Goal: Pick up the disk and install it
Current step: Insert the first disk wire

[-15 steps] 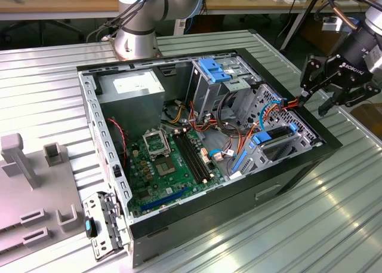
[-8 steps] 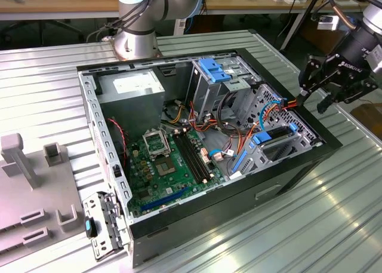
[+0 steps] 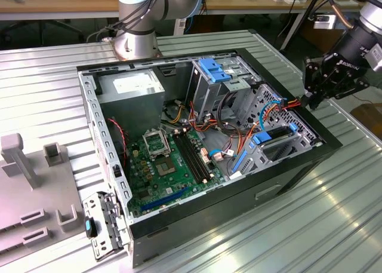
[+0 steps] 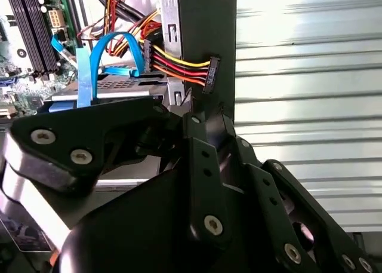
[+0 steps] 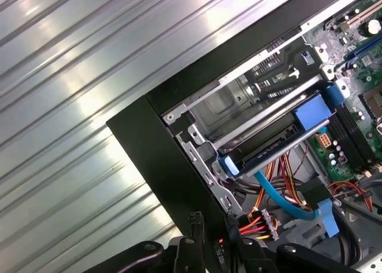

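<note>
A: Exterior view, from its left: grey fixtures (image 3: 21, 159), open case (image 3: 197, 222), disk (image 3: 276, 133) lodged in the cage (image 3: 283, 153), gripper (image 3: 311, 102) at the case rim.
B: Claw?
A: Narrow gap noted in the first wrist view, nothing held; power plug (image 5: 268, 222) logged beside it. Ribbed metal table (image 3: 310, 225); wooden bench (image 3: 54, 4) behind.

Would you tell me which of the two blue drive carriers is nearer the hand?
The one framing the disk, close to the hand on the exterior view's right; the other caddy sits atop the cage, farther off.
</note>
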